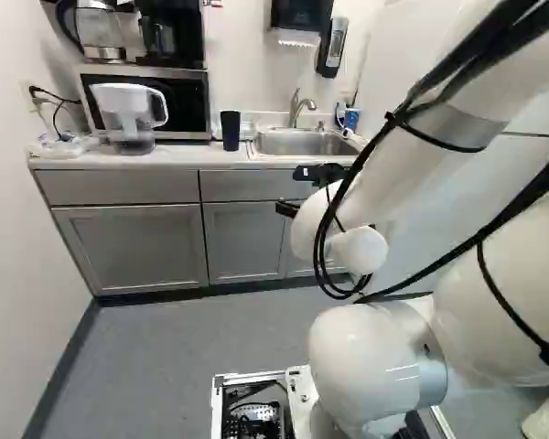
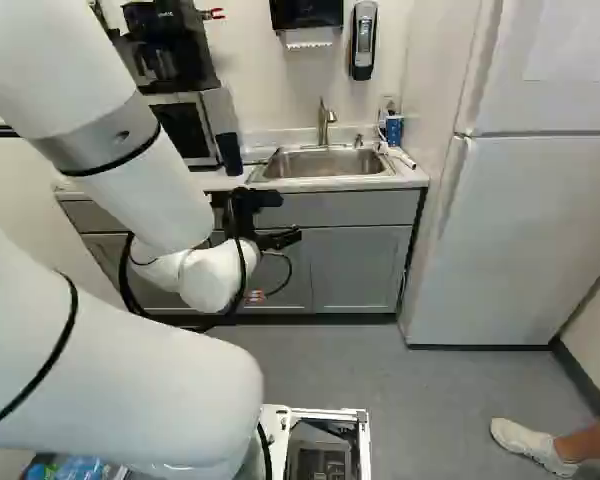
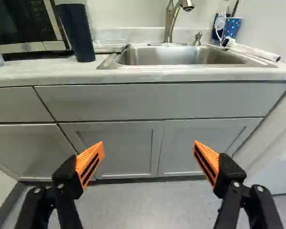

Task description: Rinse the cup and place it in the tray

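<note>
- The two fingers (image 3: 89, 164) of the black gripper (image 2: 289, 217) are released and wide apart; they hold nothing between them, and their orange pads look ribbed, shaped like wedges.
- The cup (image 3: 75, 32), a tall dark tumbler, stands upright on the countertop (image 3: 26, 71), just beside the sink (image 3: 181, 56) and near the microwave (image 1: 188, 102).
- The countertop is pale and lightly mottled; the sink is of brushed metal, a rectangle with rounded corners, and over it bends a metal faucet (image 3: 170, 21).
- Under them are grey cabinets (image 3: 121, 145) with flat framed doors.
- The cup is plain, almost black with a little blue, without handle, and wider at its mouth than at its base (its inside I cannot see).
- Behind the cup's foot lies a low see-through piece (image 3: 110, 43); whether it is the tray, I cannot tell.
- Only the wrist view shows clearly the dots on the small blue cup (image 3: 232, 27).
- The left base view gives the whole clear pitcher (image 1: 131, 114); the right base view gives the smooth white fridge (image 2: 515, 235), with its two doors.
</note>
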